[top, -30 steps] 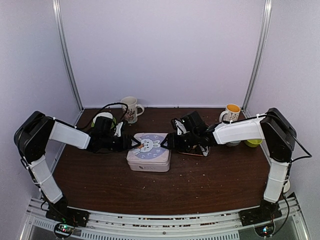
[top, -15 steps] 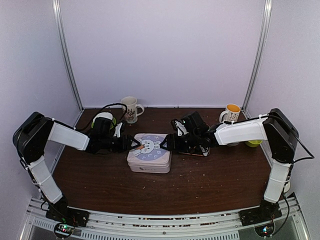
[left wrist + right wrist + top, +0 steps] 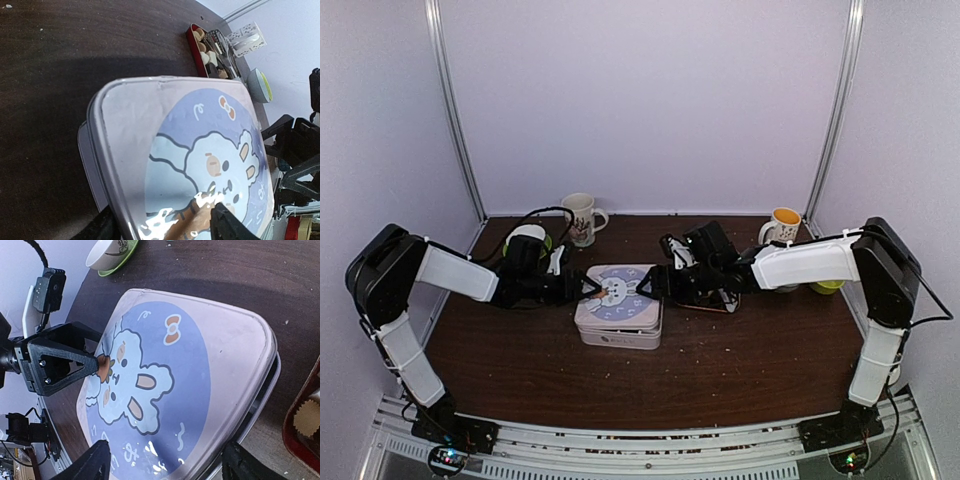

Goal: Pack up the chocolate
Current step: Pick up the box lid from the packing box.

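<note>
A pale tin stands mid-table, its rabbit-print lid lying on it. In the right wrist view the lid sits slightly proud of the tin at its right corner. My left gripper is open at the lid's left edge, one fingertip over the print and the other beside the tin wall. My right gripper is open at the lid's right edge, its jaws wide to either side. Chocolate lies as tan, dark and cream pieces in a red tray. The top view hides it behind my right arm.
A patterned white mug stands at the back, and a yellow-lined mug at the back right. A green-rimmed bowl sits behind my left arm, and a yellow-green bowl at the far right. Crumbs dot the dark table.
My right gripper's jaws have spread wider at the lid's right edge, and that arm has edged a little left. The left gripper has stayed put.
</note>
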You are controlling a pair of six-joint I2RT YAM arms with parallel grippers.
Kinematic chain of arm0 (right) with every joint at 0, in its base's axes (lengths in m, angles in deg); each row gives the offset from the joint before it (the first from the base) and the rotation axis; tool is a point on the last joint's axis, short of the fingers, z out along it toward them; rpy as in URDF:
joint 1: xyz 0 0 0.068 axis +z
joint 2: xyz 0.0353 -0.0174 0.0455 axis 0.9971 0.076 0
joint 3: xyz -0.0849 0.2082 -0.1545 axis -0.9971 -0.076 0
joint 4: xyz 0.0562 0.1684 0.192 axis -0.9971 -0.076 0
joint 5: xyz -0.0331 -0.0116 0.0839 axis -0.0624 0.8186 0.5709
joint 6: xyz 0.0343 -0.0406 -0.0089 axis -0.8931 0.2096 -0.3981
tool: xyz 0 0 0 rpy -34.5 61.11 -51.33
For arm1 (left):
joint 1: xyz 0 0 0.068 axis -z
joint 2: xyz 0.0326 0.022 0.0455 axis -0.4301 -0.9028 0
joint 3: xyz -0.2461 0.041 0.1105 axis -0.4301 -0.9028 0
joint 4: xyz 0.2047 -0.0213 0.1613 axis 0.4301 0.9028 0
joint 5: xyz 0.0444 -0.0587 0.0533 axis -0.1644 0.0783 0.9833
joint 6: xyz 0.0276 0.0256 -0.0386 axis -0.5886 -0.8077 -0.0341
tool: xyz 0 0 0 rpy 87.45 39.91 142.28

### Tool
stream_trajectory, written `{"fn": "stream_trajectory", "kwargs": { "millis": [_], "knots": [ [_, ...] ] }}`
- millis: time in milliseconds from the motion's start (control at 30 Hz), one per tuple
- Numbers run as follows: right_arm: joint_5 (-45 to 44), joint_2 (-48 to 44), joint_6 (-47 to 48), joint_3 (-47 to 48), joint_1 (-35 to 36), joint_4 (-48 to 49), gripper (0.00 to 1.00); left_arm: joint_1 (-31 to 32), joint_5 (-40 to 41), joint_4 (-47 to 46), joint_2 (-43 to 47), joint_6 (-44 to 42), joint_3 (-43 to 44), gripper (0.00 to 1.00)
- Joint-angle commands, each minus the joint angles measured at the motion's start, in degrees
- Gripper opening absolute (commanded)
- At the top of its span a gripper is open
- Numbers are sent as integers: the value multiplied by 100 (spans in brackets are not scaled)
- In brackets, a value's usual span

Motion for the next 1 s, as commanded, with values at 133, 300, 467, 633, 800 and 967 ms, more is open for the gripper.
{"fn": "stream_trajectory", "kwargs": {
  "millis": [133,300,467,633,800,967],
  "knots": [
    [367,-315,15,28,99,482,77,71,-220,3,503,-19,68,63],
    [469,-317,51,-28,108,572,76,67,-128,247,595,-132,111,64],
    [528,-354,29,-99,119,633,75,68,-81,264,728,-110,-3,64],
    [567,-207,-14,-110,137,658,74,69,10,257,997,-62,-199,63],
    [420,10,-51,-52,145,616,70,67,-121,-520,1438,470,-755,57],
    [297,165,-38,46,146,588,66,69,-381,-874,1613,721,-958,54]
  ]
}}
